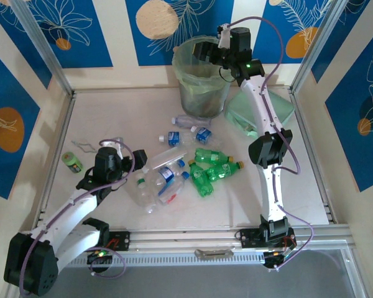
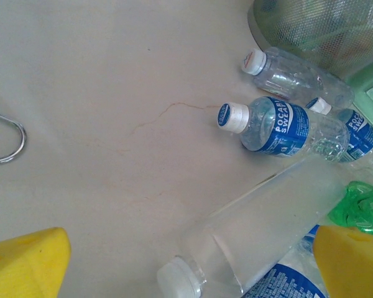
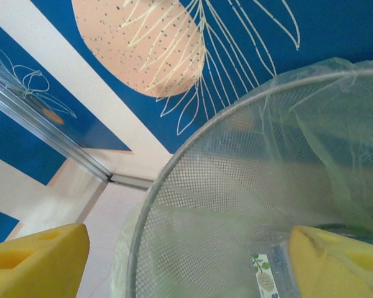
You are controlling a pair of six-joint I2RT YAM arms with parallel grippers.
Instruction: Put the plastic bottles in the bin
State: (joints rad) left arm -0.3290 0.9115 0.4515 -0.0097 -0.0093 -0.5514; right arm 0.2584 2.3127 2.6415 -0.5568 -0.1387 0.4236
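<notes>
The mesh bin (image 1: 202,84) with its pale green bag stands at the back of the table. My right gripper (image 1: 203,49) hovers over its rim, open and holding nothing; in the right wrist view the gripper (image 3: 189,267) looks down into the bin (image 3: 236,205), where a labelled item (image 3: 267,276) lies at the bottom. Plastic bottles lie mid-table: clear blue-labelled ones (image 1: 168,177), green ones (image 1: 214,169), and more near the bin (image 1: 185,121). My left gripper (image 1: 135,159) is open at the pile's left edge. A clear white-capped bottle (image 2: 261,230) lies between its fingers (image 2: 28,264).
A mint-green flat lid (image 1: 264,112) lies right of the bin, under the right arm. A green can and a wire clip (image 1: 84,146) sit at the left. Metal frame rails border the table on both sides.
</notes>
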